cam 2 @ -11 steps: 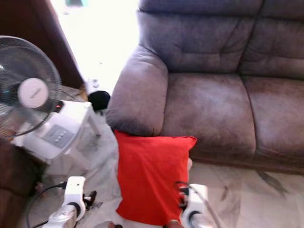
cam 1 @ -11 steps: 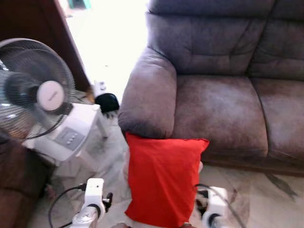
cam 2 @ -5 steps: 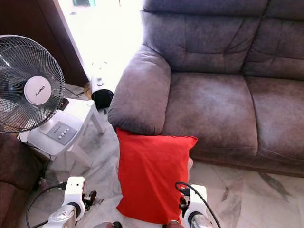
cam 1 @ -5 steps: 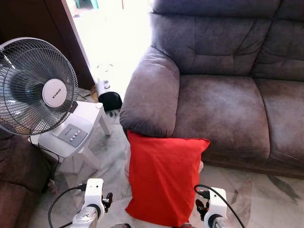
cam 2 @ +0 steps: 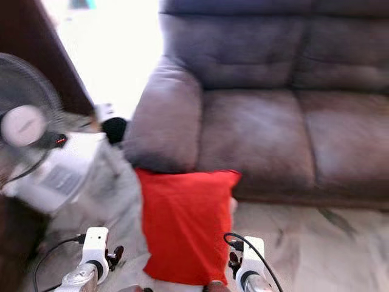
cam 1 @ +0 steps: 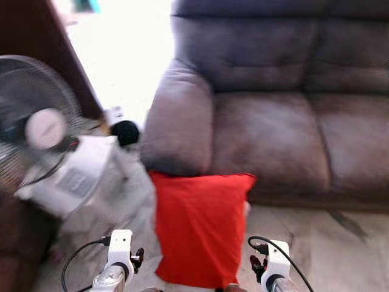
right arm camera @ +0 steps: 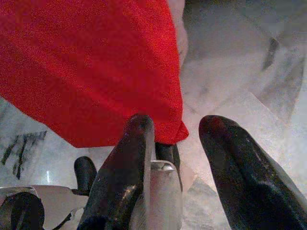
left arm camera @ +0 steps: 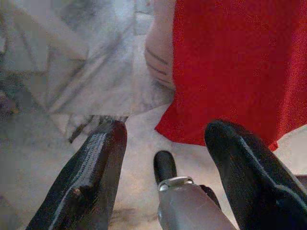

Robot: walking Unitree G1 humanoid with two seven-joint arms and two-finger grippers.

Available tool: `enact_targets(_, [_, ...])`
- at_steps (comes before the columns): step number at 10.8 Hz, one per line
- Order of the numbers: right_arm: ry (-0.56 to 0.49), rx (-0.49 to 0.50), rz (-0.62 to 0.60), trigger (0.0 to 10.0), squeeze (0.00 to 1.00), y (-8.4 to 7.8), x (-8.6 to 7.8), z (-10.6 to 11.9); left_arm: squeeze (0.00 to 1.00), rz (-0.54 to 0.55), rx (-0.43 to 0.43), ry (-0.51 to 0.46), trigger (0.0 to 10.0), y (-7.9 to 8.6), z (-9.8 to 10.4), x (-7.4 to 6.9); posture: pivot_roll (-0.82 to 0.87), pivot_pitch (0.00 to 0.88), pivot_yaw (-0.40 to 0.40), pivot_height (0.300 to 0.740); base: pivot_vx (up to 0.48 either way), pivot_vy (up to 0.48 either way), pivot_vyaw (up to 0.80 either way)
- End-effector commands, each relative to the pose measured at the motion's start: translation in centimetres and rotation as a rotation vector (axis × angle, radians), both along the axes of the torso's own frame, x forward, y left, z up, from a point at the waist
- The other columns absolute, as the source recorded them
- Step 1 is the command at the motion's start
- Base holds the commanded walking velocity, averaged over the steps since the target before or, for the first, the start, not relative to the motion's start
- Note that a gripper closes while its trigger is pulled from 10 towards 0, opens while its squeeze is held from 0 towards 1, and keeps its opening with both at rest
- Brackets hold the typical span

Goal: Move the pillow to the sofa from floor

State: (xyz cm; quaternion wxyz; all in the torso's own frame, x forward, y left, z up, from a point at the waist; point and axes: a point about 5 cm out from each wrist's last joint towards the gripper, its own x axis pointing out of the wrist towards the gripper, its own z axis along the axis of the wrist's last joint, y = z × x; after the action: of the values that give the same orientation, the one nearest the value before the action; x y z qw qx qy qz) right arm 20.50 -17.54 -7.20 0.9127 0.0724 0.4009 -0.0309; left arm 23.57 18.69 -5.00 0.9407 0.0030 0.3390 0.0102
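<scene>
While the head views are blurred, the red pillow stands on the marble floor, leaning against the front of the grey sofa below its armrest. The left tool and right tool hang near the pillow's lower corners, fingers spread wide, gripping nothing. A fan stands just to the left of the sofa's armrest.

Pillow: one, bright red plain fabric cover, roughly rectangular. I see it propped on the pale marble floor, its top edge leaning against the sofa's front below the left armrest, lower edge nearest me.

Sofa: grey-brown, cushioned, padded armrest at its left end. I see its seat bare. The head views are blurred, so finer detail is lost.
</scene>
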Motion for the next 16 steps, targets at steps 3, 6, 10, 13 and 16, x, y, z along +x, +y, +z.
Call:
enact_targets(3, [0.014,0.002,-0.002,10.0,0.0,0.06,-0.62,-0.33,0.0,-0.005,-0.002,0.041,10.0,0.12,-0.68,-0.97,0.08,0.162,0.031,0.714,0.0,0.0,-0.22])
enact_targets(6, [0.017,0.006,0.001,10.0,0.0,0.05,-0.61,-0.34,0.0,-0.01,-0.003,0.042,10.0,-0.04,-0.67,-0.91,0.08,0.153,0.028,0.714,0.081,0.0,0.0])
enact_targets(10, [0.01,-0.001,0.006,10.0,0.0,-0.05,-0.48,-0.25,0.0,-0.008,-0.008,0.037,10.0,-0.14,-0.61,-0.82,0.08,0.162,0.023,0.714,0.247,0.0,-0.15])
enact_targets(13, [0.014,-0.003,0.008,10.0,0.0,-0.09,-0.42,-0.23,0.0,-0.002,-0.007,0.032,10.0,-0.13,-0.55,-0.74,0.08,0.171,0.02,0.714,0.0,0.0,0.0])
enact_targets(16, [0.008,0.017,0.002,10.0,0.0,0.0,-0.38,-0.2,0.0,-0.006,-0.005,0.037,10.0,-0.12,-0.57,-0.75,0.08,0.174,0.019,0.714,0.268,0.0,-0.35])
